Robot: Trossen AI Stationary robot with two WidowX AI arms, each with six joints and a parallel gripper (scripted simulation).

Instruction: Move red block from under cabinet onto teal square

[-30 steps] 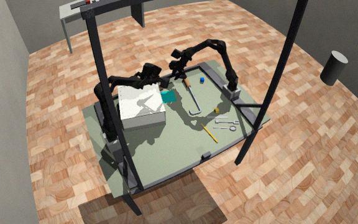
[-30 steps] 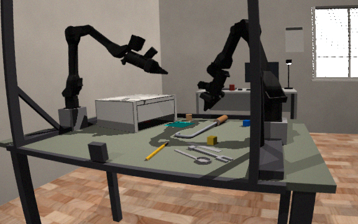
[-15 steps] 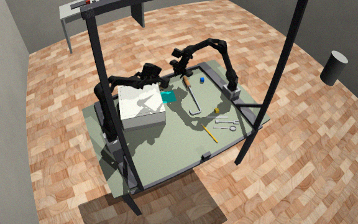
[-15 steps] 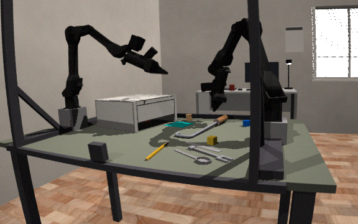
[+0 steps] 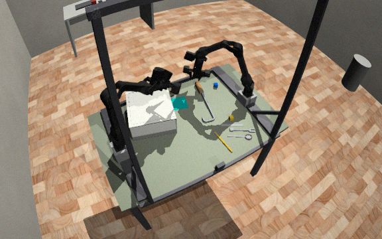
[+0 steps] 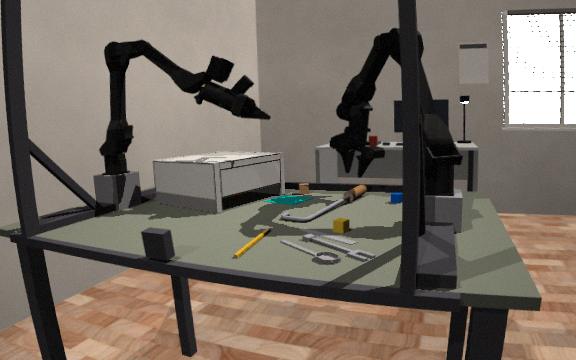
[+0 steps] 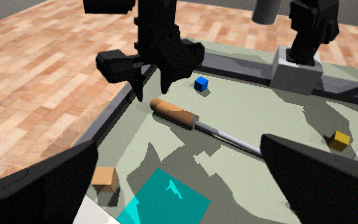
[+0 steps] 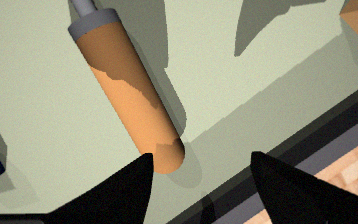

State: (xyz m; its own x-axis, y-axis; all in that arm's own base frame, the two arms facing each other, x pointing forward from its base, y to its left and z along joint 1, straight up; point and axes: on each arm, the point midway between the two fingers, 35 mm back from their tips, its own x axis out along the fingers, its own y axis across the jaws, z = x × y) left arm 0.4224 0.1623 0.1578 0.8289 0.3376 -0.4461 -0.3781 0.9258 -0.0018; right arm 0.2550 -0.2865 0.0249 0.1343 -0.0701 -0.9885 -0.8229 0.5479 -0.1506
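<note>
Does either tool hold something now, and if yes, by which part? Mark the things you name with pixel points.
Nothing is held: the left tool (image 7: 180, 145) and right tool (image 8: 201, 160) (image 6: 354, 175) are open.
</note>
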